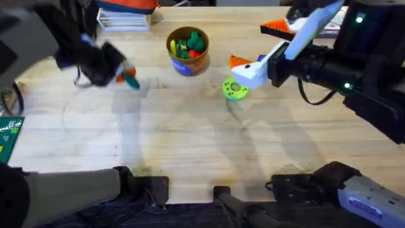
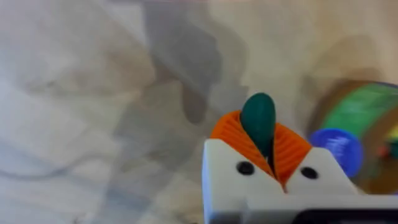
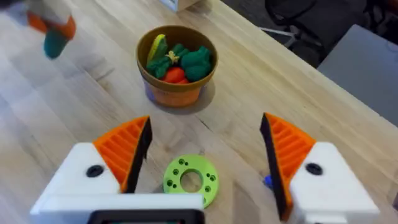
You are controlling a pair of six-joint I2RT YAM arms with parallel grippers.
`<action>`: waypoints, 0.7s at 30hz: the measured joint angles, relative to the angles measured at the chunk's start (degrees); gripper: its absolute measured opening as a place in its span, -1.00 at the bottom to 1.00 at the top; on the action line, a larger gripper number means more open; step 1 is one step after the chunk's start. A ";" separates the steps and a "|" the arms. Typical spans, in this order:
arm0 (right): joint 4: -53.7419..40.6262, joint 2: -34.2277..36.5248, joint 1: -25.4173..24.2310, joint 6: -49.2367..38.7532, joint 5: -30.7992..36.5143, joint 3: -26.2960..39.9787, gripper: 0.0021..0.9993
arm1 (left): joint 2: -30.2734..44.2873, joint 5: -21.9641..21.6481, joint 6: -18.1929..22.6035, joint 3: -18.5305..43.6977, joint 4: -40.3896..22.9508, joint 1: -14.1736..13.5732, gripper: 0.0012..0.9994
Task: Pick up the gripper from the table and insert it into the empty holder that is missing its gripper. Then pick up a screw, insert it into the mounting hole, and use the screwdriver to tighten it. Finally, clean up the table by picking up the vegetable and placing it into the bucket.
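While the left pincer [image 2: 267, 155] clamps the smooth teal vegetable [image 2: 259, 121] between ribbed orange pads, the right pincer [image 3: 202, 152] hangs open (no legible writing) above the plank-grained table [image 1: 190, 145].

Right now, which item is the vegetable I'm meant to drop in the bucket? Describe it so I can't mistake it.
Find the bucket at the table's far middle, then look to its left, where the left tool is. The vegetable is the smooth teal-green oval pinched between its orange pads, unlike the flat lime-green ring beside the bucket.
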 joint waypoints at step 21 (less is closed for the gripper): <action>2.37 0.93 0.00 0.00 0.00 0.00 0.99 | 6.07 -4.24 1.73 11.73 17.63 -27.65 -0.89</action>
